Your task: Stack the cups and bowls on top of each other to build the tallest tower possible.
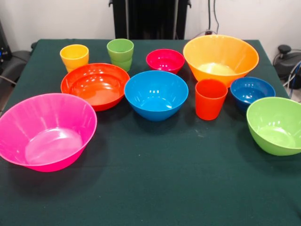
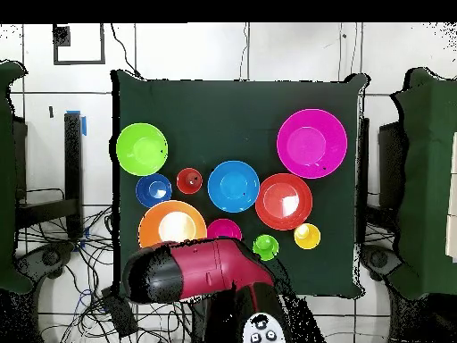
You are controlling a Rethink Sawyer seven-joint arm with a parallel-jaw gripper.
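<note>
**Ten cups and bowls spread singly on the green cloth, nothing stacked**

Nearest the front camera sits the large pink bowl (image 1: pixel 46 131), upright and alone at the left of the dark green table (image 1: pixel 155 188). Opposite it, at the right edge, stands the lime green bowl (image 1: pixel 276 125). Behind these runs a middle row: the wide red-orange bowl (image 1: pixel 95 85), the medium blue bowl (image 1: pixel 155 94) just beside it, the ribbed orange-red cup (image 1: pixel 210 98), and the small dark blue bowl (image 1: pixel 252 91). The red-orange and blue bowls look close enough to touch, though contact cannot be confirmed. The far row holds the yellow cup (image 1: pixel 74 57), the light green cup (image 1: pixel 120 54), the small magenta bowl (image 1: pixel 165 60) and the large yellow-orange bowl (image 1: pixel 220 58). Every piece rests open side up on the cloth; no tower stands.

In the overhead view the red and black arm (image 2: pixel 210 272) lies across the table's robot-side edge, covering part of the yellow-orange bowl (image 2: pixel 171 223). The gripper itself is not seen in either view.
</note>
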